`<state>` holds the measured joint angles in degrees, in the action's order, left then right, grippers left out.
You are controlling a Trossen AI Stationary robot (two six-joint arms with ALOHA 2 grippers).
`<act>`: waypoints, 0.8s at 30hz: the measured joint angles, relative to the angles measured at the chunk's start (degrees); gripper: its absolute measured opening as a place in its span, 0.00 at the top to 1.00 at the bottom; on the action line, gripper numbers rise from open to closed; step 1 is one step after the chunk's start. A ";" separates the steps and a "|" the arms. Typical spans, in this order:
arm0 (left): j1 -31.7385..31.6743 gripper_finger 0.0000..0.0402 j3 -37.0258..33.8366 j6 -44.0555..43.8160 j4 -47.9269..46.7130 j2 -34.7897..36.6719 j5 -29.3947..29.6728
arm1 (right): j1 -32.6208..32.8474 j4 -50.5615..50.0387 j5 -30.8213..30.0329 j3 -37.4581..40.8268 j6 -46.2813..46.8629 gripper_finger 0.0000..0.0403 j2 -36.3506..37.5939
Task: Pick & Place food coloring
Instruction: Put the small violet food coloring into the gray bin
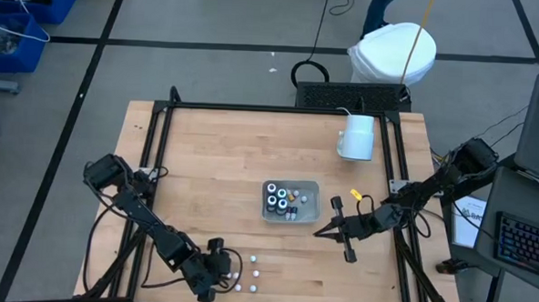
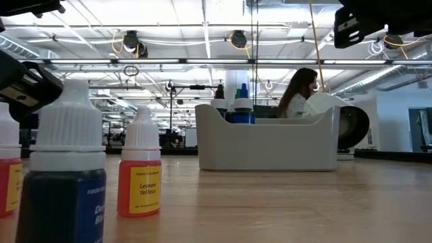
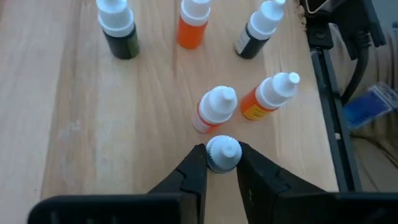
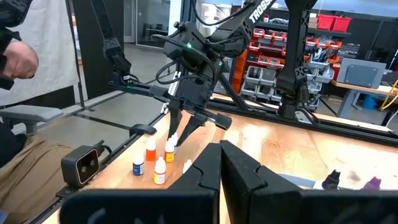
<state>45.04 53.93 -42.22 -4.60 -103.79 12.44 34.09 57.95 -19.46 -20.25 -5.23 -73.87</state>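
Several white-capped food coloring dropper bottles [image 3: 214, 109] stand upright on their bases near the table's near edge [image 1: 253, 273]. My left gripper [image 3: 222, 158] points down among them [image 1: 228, 260], shut on one bottle's cap. The clear tray [image 1: 312, 187] at the table's middle holds dark round pots [image 1: 275, 199] and a few more bottles. My right gripper [image 1: 319, 233], shut and holding nothing, hovers right of the tray; its fingers [image 4: 220, 149] point toward the left arm. In the low view a dark blue bottle [image 2: 64, 175] and a lemon yellow one [image 2: 140, 172] stand in front of the tray [image 2: 270, 145]. My left gripper pinches the white ribbed cap [image 3: 222, 149] of one dropper bottle between its two fingertips [image 3: 198, 165], coming from above and pointing down. The bottle stands upright under the fingers. Its body is hidden by the cap and fingers, so I cannot tell whether it is off the table.
A large white mug [image 1: 357, 137] sits toward the table's far right. Black frame rails [image 1: 155, 155] run along the left and right sides. Open wood lies between the tray and the bottle group. A seated person [image 2: 297, 94] shows beyond the table.
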 joint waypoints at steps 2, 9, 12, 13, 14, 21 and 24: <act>0.01 0.81 0.00 0.06 -0.17 0.16 -0.24 | 0.00 -0.09 0.00 0.00 0.01 1.00 0.00; 0.41 0.83 -0.15 1.37 -4.53 4.67 -0.81 | 0.00 -0.04 0.02 0.00 0.02 1.00 0.00; 0.39 0.83 -0.12 1.46 -7.18 7.86 -0.09 | 0.00 0.01 0.02 0.00 0.02 1.00 0.00; 0.39 0.82 -0.14 1.49 -7.83 8.95 0.28 | 0.00 0.01 0.02 0.00 0.02 1.00 0.00; 0.36 0.82 -0.14 1.52 -8.02 9.96 0.60 | 0.00 0.01 0.04 0.00 0.02 1.00 0.00; -0.35 0.82 -0.13 3.99 -8.98 15.73 3.66 | 0.00 0.03 0.04 0.00 0.02 1.00 0.00; -0.74 0.82 -0.13 5.79 -8.89 17.24 5.17 | 0.00 0.03 0.04 0.00 0.02 1.00 0.00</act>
<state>44.29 53.80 -36.43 -13.49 -86.55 17.61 34.09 57.98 -19.42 -20.25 -5.21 -73.87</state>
